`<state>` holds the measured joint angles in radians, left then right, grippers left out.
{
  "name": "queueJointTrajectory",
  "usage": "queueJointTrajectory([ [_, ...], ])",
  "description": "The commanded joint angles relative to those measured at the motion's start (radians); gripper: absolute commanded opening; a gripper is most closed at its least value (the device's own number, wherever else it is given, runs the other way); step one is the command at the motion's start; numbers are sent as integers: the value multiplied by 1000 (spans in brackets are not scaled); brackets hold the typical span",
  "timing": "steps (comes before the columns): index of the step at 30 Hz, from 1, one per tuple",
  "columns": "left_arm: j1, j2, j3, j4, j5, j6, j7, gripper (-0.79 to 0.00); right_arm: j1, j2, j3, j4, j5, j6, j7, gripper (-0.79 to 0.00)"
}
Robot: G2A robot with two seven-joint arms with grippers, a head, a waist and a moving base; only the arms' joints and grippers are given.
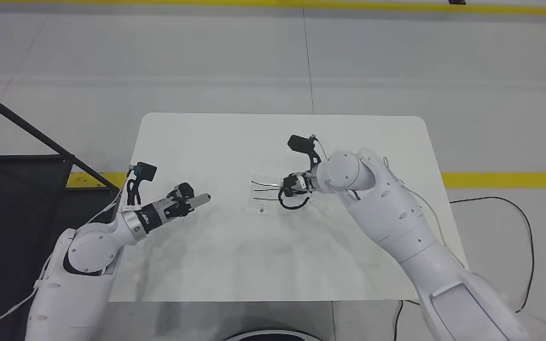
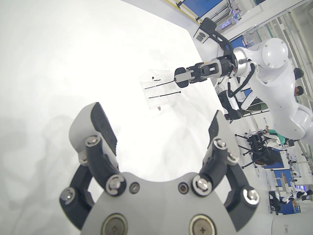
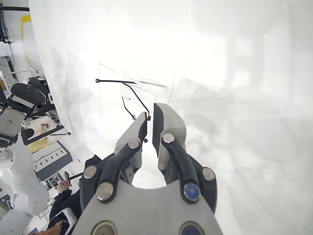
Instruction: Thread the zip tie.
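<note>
Well left of the clear holder (image 1: 260,198), our left gripper (image 1: 201,200) hangs spread wide and empty. A black zip tie (image 3: 110,81) runs through the holder, and just right of it our right gripper (image 3: 149,113) is closing around the tie's head end. We judge threading has yet to begin; next, that end needs steady gripping without slipping.

Zip tie (image 2: 160,84) ran from between right gripper (image 3: 150,114) fingertips onto the stand (image 2: 157,73) just ahead, on the table (image 1: 213,145). Second tie (image 2: 163,94) lay beside it. Left gripper (image 2: 157,110) sat well apart, the stand ahead.
</note>
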<state>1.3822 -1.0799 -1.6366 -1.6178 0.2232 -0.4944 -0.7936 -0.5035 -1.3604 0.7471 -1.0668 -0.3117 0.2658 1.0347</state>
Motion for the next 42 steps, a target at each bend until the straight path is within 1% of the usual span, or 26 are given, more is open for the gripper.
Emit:
queueJointTrajectory([
  [1,0,0,0,0,0,0,0,0,3,-3,-3,5,-1,0,1,-671],
  [6,0,0,0,0,0,0,0,0,10,-10,-7,17,-3,-2,3,-683],
  [8,0,0,0,0,0,0,0,0,13,-12,-8,22,-2,-2,5,-720],
  [10,0,0,0,0,0,0,0,0,15,-14,-8,25,-3,-4,5,-776],
  [11,0,0,0,0,0,0,0,0,15,-15,-7,26,-3,-4,5,-785],
  [17,0,0,0,0,0,0,0,0,4,-11,6,4,-17,2,4,-785],
  [22,0,0,0,0,0,0,0,0,-31,6,41,-66,-48,21,-4,-785],
  [28,0,0,0,0,0,0,0,0,-113,45,112,-235,-121,62,13,-785],
  [31,4,1,6,-11,11,-2,10,0,-165,69,151,-354,-180,54,47,-785],
  [36,-20,14,12,-10,-10,-88,-101,0,-263,110,198,-579,-334,10,118,-785],
  [39,-37,22,20,-12,-12,-165,-161,0,-310,126,197,-694,-432,-16,167,-785],
  [42,-56,29,45,-18,-32,-216,-212,0,-343,135,179,-782,-522,-18,199,-785],
])
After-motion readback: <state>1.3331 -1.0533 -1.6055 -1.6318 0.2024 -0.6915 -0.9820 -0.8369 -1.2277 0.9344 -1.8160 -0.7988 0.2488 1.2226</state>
